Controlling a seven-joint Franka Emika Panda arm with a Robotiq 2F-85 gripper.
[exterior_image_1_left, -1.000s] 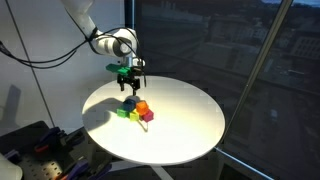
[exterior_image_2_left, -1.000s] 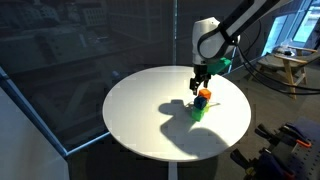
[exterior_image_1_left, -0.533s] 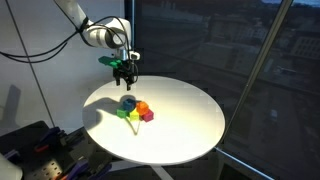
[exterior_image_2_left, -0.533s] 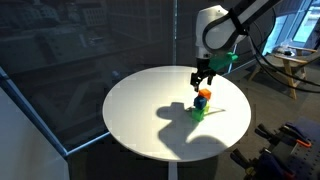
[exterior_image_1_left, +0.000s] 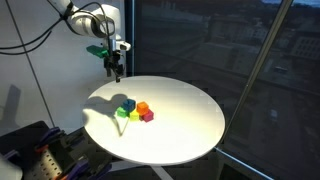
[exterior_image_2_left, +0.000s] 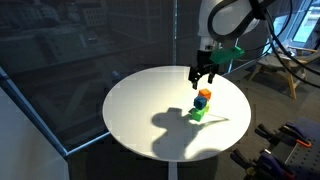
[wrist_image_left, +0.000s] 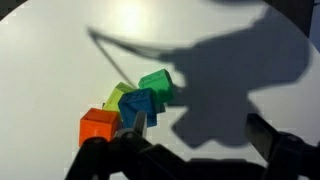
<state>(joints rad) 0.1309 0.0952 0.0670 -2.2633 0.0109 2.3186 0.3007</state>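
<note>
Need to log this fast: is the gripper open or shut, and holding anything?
Gripper: jaws open, holding nothing, raised clear of the coloured blocks.

A round white table (exterior_image_1_left: 185, 125) stands beside dark windows (exterior_image_1_left: 225, 45)

In an exterior view, blocks (exterior_image_1_left: 134, 110) clustered touching on table (exterior_image_1_left: 190, 125) at nine o'clock of centre, gripper (exterior_image_1_left: 115, 72) above at eleven o'clock.
</note>
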